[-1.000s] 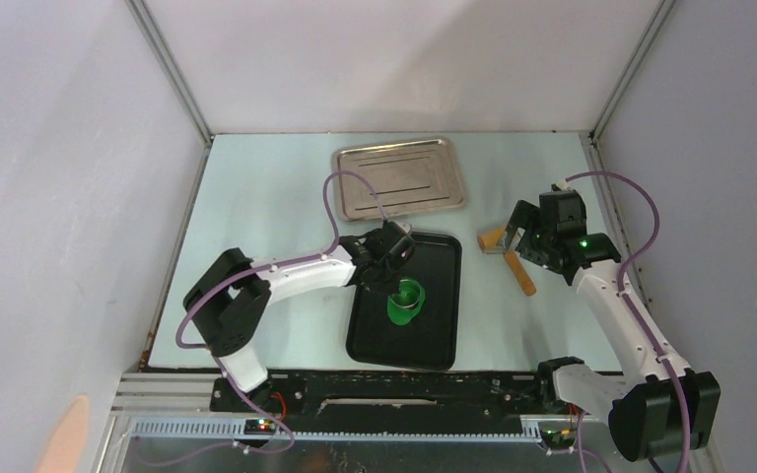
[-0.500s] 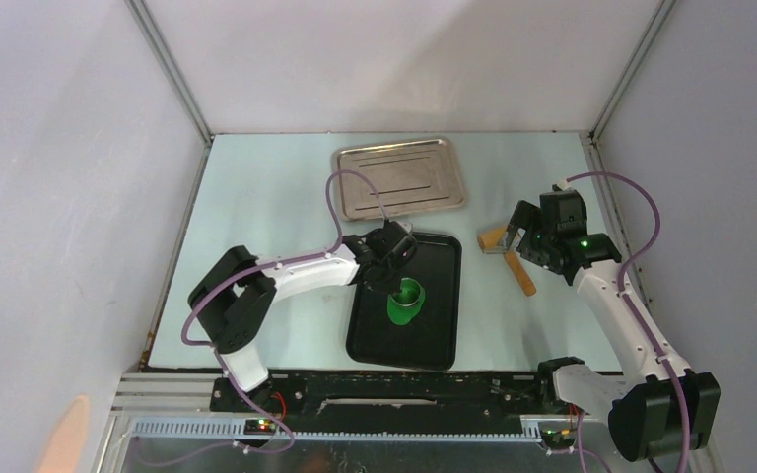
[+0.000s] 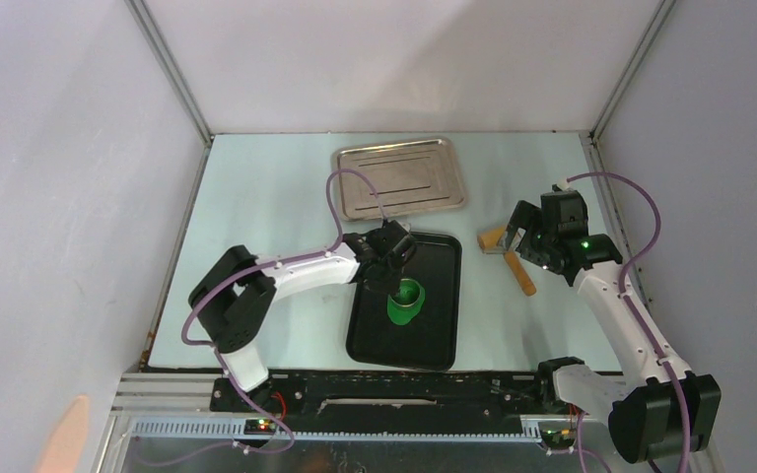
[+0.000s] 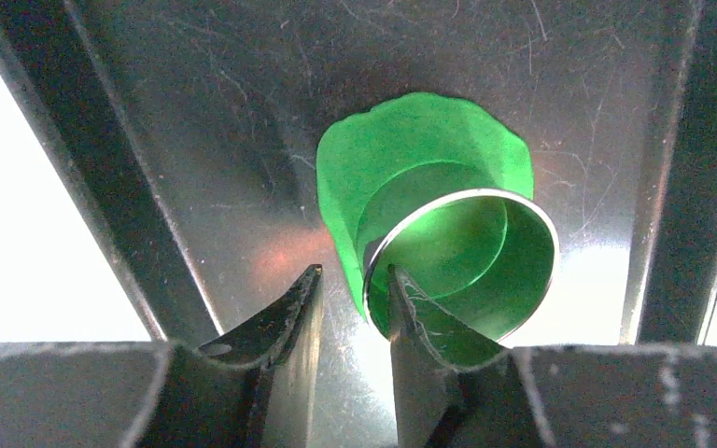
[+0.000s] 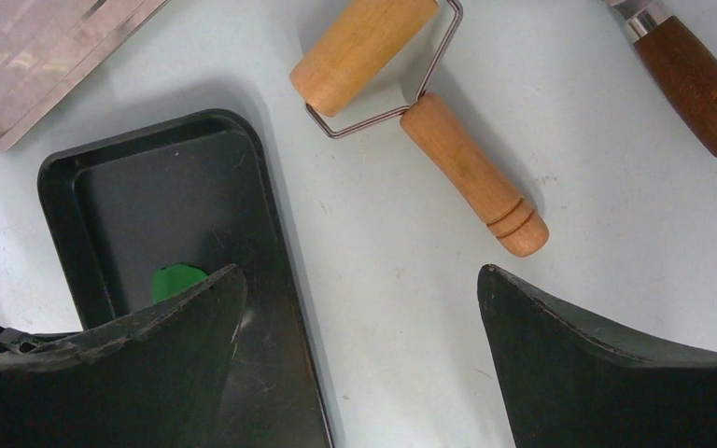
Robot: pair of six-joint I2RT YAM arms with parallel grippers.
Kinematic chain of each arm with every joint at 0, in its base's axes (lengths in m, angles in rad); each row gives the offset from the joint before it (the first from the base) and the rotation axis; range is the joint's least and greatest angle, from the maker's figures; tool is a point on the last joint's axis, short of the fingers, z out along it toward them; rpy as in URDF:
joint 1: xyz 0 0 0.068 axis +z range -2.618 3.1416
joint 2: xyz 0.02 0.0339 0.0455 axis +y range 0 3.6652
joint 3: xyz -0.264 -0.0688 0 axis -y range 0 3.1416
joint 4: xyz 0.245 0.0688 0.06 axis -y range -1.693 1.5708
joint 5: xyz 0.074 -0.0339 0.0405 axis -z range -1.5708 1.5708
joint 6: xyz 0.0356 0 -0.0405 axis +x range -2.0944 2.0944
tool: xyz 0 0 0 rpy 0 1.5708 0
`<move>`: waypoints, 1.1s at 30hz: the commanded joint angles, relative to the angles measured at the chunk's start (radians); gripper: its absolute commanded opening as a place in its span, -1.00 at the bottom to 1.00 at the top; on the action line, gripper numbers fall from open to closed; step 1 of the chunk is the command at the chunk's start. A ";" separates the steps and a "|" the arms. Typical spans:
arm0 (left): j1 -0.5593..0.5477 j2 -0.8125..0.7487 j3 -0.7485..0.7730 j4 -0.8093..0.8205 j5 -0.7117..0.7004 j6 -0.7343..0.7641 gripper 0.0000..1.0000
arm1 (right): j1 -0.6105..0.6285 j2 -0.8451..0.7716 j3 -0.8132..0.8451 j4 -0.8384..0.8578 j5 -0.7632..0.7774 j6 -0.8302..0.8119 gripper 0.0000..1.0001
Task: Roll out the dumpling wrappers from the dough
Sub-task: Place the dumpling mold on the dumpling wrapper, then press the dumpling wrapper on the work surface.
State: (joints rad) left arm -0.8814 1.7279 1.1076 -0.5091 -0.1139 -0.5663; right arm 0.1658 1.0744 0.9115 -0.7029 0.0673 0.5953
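The dough (image 4: 411, 140) is a flattened bright green sheet on the floor of the black tray (image 3: 434, 355). A shiny metal ring cutter (image 4: 528, 211) stands on the dough (image 3: 395, 311), green showing inside it. My left gripper (image 4: 353, 273) is down at the ring's near wall, one finger inside the ring and one outside, with a gap to the wall, so it is open. No separate dumpling wrappers are in view. My right gripper (image 5: 359, 280) hangs wide open over the table, right of the tray (image 5: 131, 187) and near the wooden roller (image 5: 429, 121).
A silver metal tray (image 3: 399, 177) lies at the back of the table. The roller (image 3: 513, 258) lies right of the black tray. A brown-handled tool (image 5: 700, 79) lies further right. White walls close in the table on three sides.
My left jaws have parted from the ring's wall; a second ago they were shut on it. The ring and dough stay put. The right arm has barely moved.
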 commanded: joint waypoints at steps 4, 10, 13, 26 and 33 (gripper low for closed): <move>-0.005 -0.120 0.070 -0.050 0.040 -0.008 -0.20 | 0.056 -0.021 0.009 0.016 0.001 0.014 0.93; 0.000 -0.193 0.062 -0.097 0.022 -0.020 -0.16 | 0.201 0.032 0.007 0.059 -0.087 0.023 0.86; 0.046 -0.244 -0.032 -0.037 0.111 -0.054 -0.31 | 0.310 0.068 -0.011 0.134 -0.132 0.005 0.61; 0.128 -0.308 -0.264 0.212 0.277 -0.150 0.02 | 0.417 0.264 -0.134 0.488 -0.373 0.012 -0.09; 0.143 -0.320 -0.310 0.275 0.285 -0.204 -0.03 | 0.429 0.376 -0.133 0.567 -0.409 0.030 -0.18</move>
State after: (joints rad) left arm -0.7536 1.4517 0.8082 -0.3130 0.1516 -0.7197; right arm 0.5896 1.4227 0.7704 -0.2359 -0.2932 0.6197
